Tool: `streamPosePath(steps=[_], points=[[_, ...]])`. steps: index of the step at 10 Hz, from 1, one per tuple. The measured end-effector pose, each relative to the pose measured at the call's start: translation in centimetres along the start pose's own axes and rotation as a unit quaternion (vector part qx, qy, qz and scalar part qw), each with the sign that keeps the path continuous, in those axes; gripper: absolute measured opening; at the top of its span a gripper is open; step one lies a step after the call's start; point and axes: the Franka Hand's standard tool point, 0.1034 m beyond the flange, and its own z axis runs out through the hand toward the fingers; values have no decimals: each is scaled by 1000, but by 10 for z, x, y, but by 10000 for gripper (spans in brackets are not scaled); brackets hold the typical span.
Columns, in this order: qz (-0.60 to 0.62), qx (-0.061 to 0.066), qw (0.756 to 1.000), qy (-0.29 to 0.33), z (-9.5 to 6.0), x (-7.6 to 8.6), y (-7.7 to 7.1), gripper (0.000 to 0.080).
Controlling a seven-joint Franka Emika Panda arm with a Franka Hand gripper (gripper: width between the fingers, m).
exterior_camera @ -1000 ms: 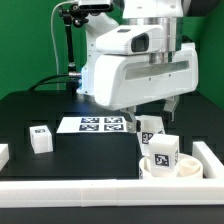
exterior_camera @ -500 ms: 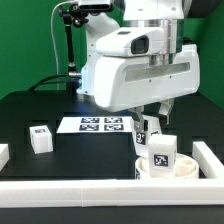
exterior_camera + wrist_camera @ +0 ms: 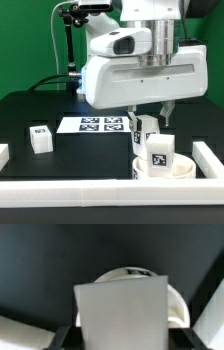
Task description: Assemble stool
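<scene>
**Leg block clamped at the round seat**

Gripper (image 3: 150, 118) jaws are clenched on a leg (image 3: 148, 127). In the wrist view, dark fingers (image 3: 65, 335) press both flanks of this plain, smooth white rectangular block (image 3: 122, 308), and the curved white edge of the seat (image 3: 178, 300) bulges out from behind it. Whether the block touches the seat cannot be told in that view.

From the exterior view, the seat (image 3: 186, 169) is a low round disc of glossy white plastic. A second leg (image 3: 160, 152), also a boxy white block, stands upright on it, showing a square black-and-white tag. The held leg stands in the back of the seat, toward the exterior view's left.

A third leg (image 3: 40, 138) sits well apart from the seat, toward the exterior view's left, on the matte black table (image 3: 40, 108). The flat marker board (image 3: 98, 124) lies beyond the seat on that same side. A long white rail (image 3: 90, 188) runs just in front of the seat.
</scene>
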Motion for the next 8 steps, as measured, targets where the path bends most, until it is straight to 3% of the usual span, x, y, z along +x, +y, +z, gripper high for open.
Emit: streamPosePath(steps=[4, 8], points=[[162, 6, 987, 3, 1, 0, 2, 341], [309, 8, 951, 3, 1, 1, 1, 341]])
